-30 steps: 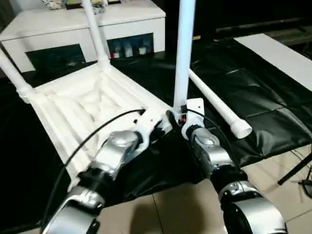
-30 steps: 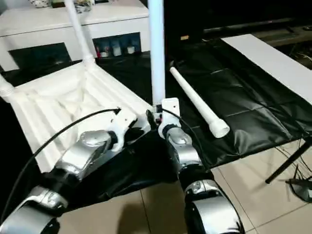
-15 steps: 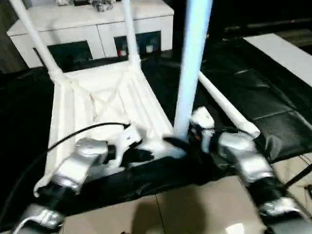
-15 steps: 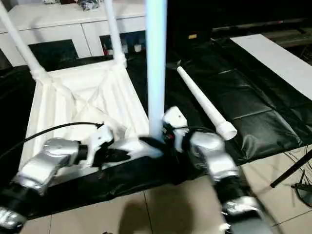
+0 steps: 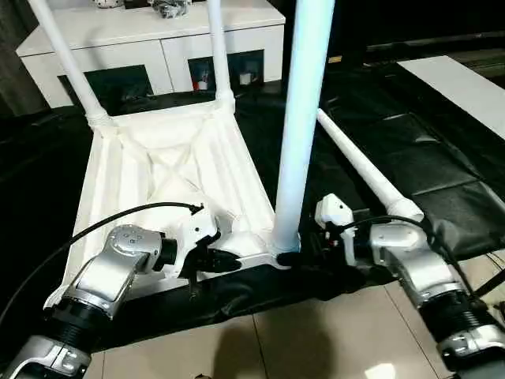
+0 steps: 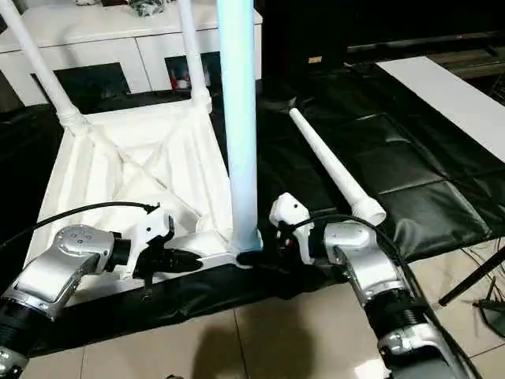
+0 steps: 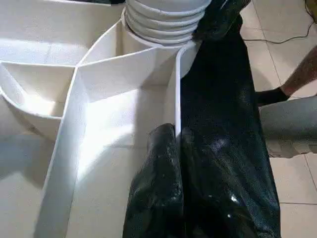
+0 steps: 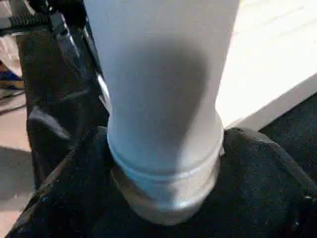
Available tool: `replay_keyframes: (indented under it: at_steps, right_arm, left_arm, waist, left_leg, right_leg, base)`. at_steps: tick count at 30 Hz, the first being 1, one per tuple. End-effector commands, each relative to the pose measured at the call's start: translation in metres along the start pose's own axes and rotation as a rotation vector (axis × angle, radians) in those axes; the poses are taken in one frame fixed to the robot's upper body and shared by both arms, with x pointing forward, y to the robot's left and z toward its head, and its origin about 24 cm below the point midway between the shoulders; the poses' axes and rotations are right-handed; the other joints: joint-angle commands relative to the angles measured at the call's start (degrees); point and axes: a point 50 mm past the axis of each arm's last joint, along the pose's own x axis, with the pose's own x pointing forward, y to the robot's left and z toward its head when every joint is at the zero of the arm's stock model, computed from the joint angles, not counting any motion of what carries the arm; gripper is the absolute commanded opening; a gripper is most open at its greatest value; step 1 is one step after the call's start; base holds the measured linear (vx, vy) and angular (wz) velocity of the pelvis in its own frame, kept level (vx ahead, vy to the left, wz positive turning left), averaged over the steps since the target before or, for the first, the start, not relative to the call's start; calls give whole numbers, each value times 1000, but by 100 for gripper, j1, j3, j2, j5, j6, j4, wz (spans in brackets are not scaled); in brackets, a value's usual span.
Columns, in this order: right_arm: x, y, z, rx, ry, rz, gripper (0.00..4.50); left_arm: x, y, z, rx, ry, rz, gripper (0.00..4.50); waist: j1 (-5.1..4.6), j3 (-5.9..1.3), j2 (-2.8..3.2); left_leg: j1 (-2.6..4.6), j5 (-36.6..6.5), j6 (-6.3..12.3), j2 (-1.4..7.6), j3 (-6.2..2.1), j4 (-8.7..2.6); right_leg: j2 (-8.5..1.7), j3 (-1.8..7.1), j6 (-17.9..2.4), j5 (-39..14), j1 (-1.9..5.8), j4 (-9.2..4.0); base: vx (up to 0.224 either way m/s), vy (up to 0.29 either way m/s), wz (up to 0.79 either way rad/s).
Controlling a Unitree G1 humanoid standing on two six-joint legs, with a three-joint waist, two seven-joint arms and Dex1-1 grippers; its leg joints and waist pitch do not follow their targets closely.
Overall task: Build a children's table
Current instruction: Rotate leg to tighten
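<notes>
The white tabletop (image 5: pixel 158 158) lies upside down on the black-covered work table. Two legs (image 5: pixel 67 63) (image 5: pixel 217 47) stand in its far corner sockets. A third leg (image 5: pixel 304 118) stands upright in the near right socket. My right gripper (image 5: pixel 290 257) comes in from the right and is closed around that leg's ribbed base (image 8: pixel 163 163), one black finger (image 8: pixel 262 188) on each side. My left gripper (image 5: pixel 229 263) is shut on the thin rim wall (image 7: pixel 177 89) beside that socket. A fourth leg (image 5: pixel 359 162) lies loose on the black cover to the right.
A white cabinet (image 5: pixel 150 31) with dark glass doors stands behind the work table. A white board (image 5: pixel 461 79) lies at the far right. The table's front edge meets tiled floor (image 5: pixel 316 332). A person's leg (image 7: pixel 292 114) appears in the left wrist view.
The camera has shifted. My right forearm has swung out to the right, with the gripper turned around the upright leg's base. The left gripper stays on the rim.
</notes>
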Motion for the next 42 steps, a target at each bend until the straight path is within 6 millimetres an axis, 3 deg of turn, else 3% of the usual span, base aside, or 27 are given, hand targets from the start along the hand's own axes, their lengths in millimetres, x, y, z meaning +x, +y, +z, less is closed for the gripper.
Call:
replay_keyframes:
  at_steps: [1,3,4,9,17,20,22,24,27,30,33,37,42]
  right_arm:
    - [1,-4,9,-21,-23,-9,362]
    - [2,-4,9,-18,-25,-2,362]
    - [3,-3,9,-17,-26,1,335]
    - [5,-1,8,-13,-44,20,294]
    - [7,-2,5,-3,-58,-22,272]
    - [13,-17,-1,41,-62,-260,272]
    - [17,-20,-4,95,-80,-365,270]
    - [20,-21,-6,127,-90,-414,270]
    - [35,-24,-13,245,-88,-640,270]
    - [45,-24,-16,291,-73,-746,270]
    - [61,-25,-14,353,-59,-885,270]
    - [78,-21,-7,384,-62,-926,270]
    - [78,-23,0,384,-111,-925,270]
  left_arm:
    - [2,-5,9,27,-31,-57,0]
    - [2,-5,9,27,-30,-57,0]
    - [2,-5,9,27,-30,-57,0]
    - [3,-6,8,26,-27,-63,0]
    - [4,-5,6,18,-22,-46,0]
    - [13,7,3,-13,-6,114,0]
    - [20,13,3,-39,-14,187,0]
    - [23,15,3,-52,-18,218,0]
    - [44,25,11,-130,-33,372,0]
    - [55,30,17,-166,-35,460,0]
    - [72,35,27,-164,-25,568,0]
    - [85,36,41,-110,-47,617,0]
    - [89,34,48,-73,-76,585,0]
  waist:
    - [-4,-373,-48]
    - [-6,-372,-51]
    - [-3,-376,-50]
    - [-2,-380,-52]
    - [-8,-384,-47]
    - [-51,-351,-59]
    - [-88,-349,-67]
    - [-125,-357,-72]
    - [-157,-353,-56]
    - [-163,-350,-53]
    - [-160,-354,-36]
    - [-140,-365,-39]
    - [-122,-352,-38]
  left_leg:
    - [91,-744,542,168,-11,-376]
    - [88,-745,539,168,-12,-376]
    - [90,-735,537,168,-13,-374]
    - [87,-716,556,163,-11,-364]
    - [89,-719,551,164,-10,-360]
    - [87,-873,429,157,-8,-382]
    - [106,-1121,225,143,-26,-411]
    - [86,-1116,195,142,-35,-413]
    - [100,-1080,231,124,-16,-401]
    - [104,-1200,138,116,-26,-415]
    - [122,-1258,129,115,-27,-420]
    - [129,-1221,171,117,-30,-427]
    - [104,-1367,235,123,-35,-447]
  right_leg:
    - [-236,188,-1579,-244,297,-315]
    - [-231,187,-1581,-223,300,-312]
    - [-234,186,-1583,-200,302,-309]
    - [-236,186,-1594,-174,307,-304]
    - [-237,185,-1616,-179,302,-299]
    - [-246,194,-1581,-441,288,-342]
    - [-252,193,-1459,-877,307,-372]
    - [-251,198,-1413,-818,320,-372]
    - [-240,205,-1411,-734,288,-390]
    - [-253,201,-1328,-1055,297,-427]
    - [-246,202,-1301,-1040,275,-443]
    - [-245,195,-1268,-882,279,-450]
    - [-269,188,-1202,-1031,293,-469]
  base:
    - [0,0,0]
    - [0,0,0]
    - [0,0,0]
    - [0,0,0]
    - [0,0,0]
    - [0,0,0]
    - [0,0,0]
    - [0,0,0]
    - [0,0,0]
    - [0,0,0]
    - [0,0,0]
    - [0,0,0]
    - [0,0,0]
